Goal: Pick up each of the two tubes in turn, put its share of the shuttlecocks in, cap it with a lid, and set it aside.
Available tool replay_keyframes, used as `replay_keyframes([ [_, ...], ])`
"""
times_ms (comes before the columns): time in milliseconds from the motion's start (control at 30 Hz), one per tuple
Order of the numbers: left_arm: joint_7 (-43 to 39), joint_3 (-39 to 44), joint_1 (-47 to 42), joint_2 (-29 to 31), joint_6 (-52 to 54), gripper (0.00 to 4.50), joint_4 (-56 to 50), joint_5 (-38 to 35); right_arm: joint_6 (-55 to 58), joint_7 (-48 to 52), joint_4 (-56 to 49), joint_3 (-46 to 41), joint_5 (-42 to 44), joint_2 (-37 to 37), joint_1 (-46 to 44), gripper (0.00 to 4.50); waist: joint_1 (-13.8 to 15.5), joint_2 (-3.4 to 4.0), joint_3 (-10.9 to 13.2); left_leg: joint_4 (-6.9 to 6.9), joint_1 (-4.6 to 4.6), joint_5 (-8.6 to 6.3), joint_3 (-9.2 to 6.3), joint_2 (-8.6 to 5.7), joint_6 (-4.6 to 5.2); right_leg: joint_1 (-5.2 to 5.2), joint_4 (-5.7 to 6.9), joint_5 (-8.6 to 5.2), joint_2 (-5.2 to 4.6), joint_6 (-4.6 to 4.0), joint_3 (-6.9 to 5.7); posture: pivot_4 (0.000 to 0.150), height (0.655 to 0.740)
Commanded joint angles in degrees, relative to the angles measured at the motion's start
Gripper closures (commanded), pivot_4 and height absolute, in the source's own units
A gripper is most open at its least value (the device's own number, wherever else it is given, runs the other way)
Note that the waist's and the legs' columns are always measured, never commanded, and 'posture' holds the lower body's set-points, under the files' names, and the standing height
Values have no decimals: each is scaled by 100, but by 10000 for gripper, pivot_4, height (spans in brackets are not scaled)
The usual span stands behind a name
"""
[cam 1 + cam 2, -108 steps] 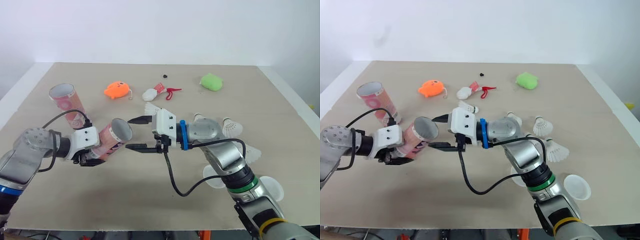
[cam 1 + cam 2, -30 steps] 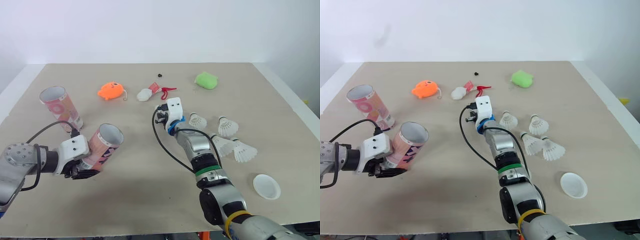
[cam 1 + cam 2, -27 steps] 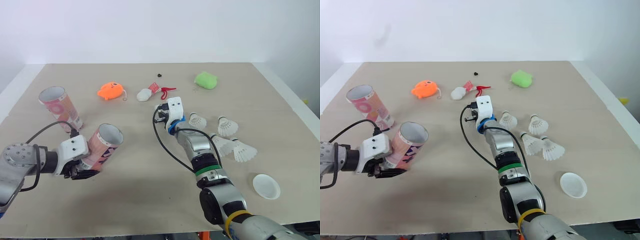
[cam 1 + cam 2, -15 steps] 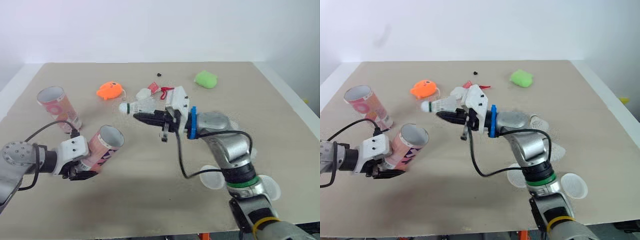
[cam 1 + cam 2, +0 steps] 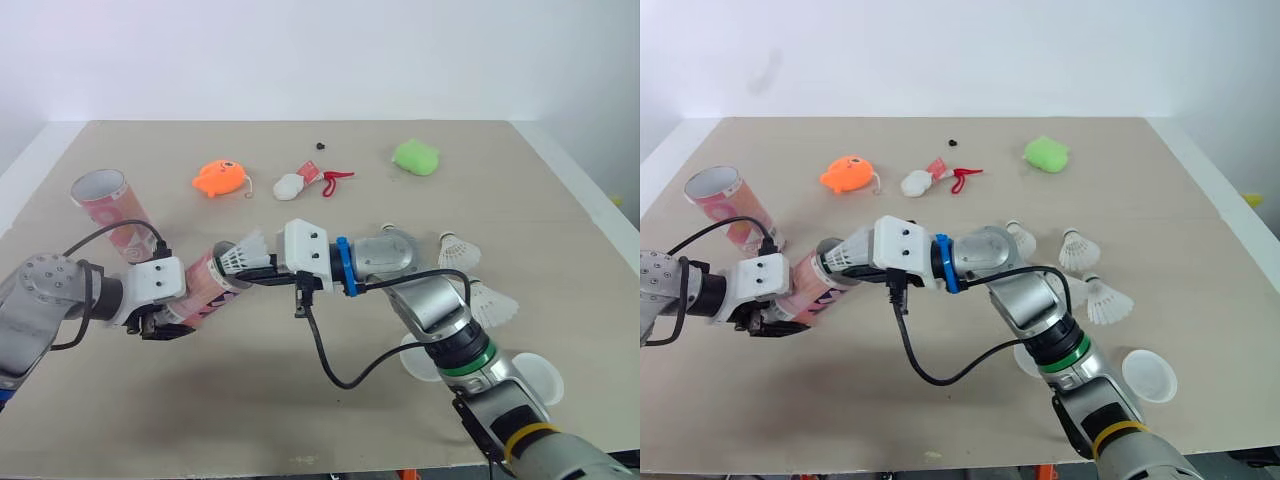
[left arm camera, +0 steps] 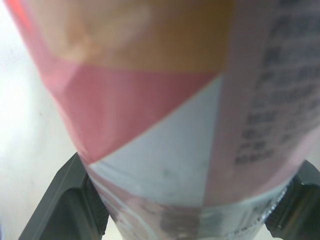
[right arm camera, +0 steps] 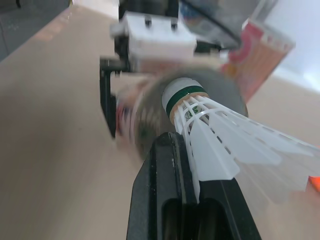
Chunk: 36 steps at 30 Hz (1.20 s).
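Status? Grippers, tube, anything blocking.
Left gripper shut on tilted tube. Right gripper shut on shuttlecock, cork at tube mouth. Second tube stands apart, not in the way.

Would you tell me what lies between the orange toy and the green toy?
A small white-and-red item lies between the orange toy and the green toy, seen in the eye views.

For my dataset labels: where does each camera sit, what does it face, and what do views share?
Left eye view: head, facing down over the beige table; both arms show.
Right eye view: beside it, same scene.
Left wrist view: left wrist, facing the pink cardboard tube clamped by the left gripper.
Right wrist view: right wrist, facing the white feather shuttlecock in the right gripper, at that tube's mouth.
All four share the tube.
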Motion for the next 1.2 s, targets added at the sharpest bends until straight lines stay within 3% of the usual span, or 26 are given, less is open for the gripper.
replay_keyframes([
  [33,-36,-134,-130,-61,-86,11279,100,106,302,-221,-460,-459,568,226,202,31136,18,-1,-1,0,0,0,0,0,0,0,0,0,-2,0,0,1500,7400],
  [267,-47,-212,-94,-145,-153,11279,176,132,799,-1284,-1942,-1573,1025,-16,1834,679,49,-6,-4,8,-1,0,-10,-9,0,12,0,-7,-23,16,-12,1500,7400],
  [500,-54,-329,-169,-277,-284,11279,316,195,901,-2390,-3410,-2986,957,-431,3979,679,102,6,-9,11,8,1,-16,-16,-3,23,1,-24,-27,54,-13,1500,7400],
  [800,-160,-613,-518,-572,-468,11279,608,364,266,-3479,-4056,-3651,94,-264,6014,679,177,20,-21,10,97,16,-1,-22,-11,103,0,-22,-27,30,0,1500,7400],
  [1033,-227,-698,-630,-700,-544,11279,714,451,260,-3868,-3866,-3923,129,74,6759,679,194,24,-32,12,103,17,12,-23,-11,108,-2,-21,-40,45,19,1500,7400],
  [1200,-227,-695,-634,-742,-548,11279,709,471,624,-4050,-3536,-3866,316,208,6601,679,195,34,-41,12,103,16,10,-23,-11,113,-5,-26,-42,47,20,1500,7400],
])
